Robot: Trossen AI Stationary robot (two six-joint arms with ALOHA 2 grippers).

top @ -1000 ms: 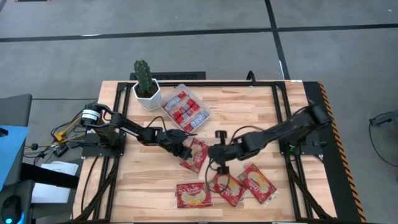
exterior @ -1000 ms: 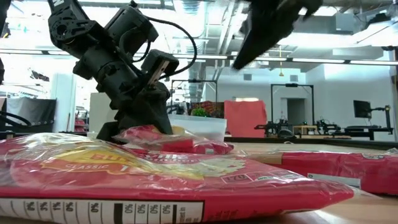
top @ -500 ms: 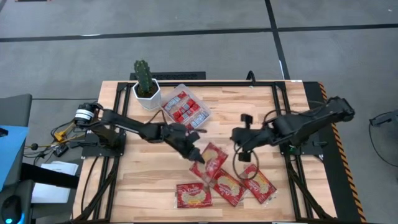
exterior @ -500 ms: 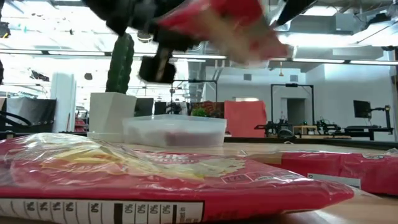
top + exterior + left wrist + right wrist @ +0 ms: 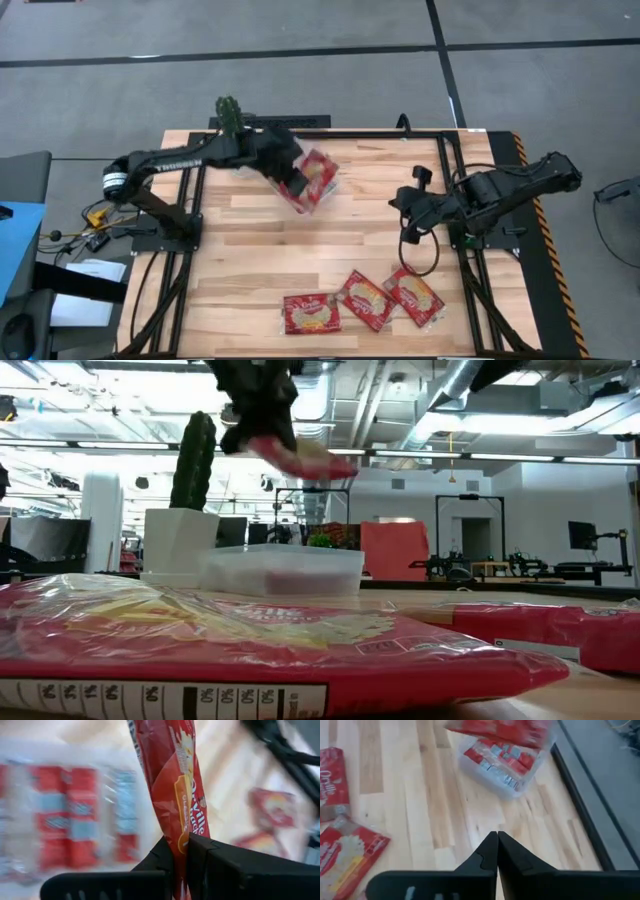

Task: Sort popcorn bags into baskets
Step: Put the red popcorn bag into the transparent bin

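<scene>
Readable markings:
- Left arm (image 5: 160, 160): "TROSSEN" in white on its upper link.
- Nearest popcorn bag (image 5: 250, 650) in the low view: a row of "0%" figures on a white panel; red lettering, partly legible.
- Held popcorn bag (image 5: 175, 790): "…ville", partial.
- Table bag (image 5: 332, 777): "Orville".

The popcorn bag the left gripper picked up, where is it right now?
High view: the popcorn bag hangs pinched in the left gripper, over the clear tray beside the cactus pot.
</scene>
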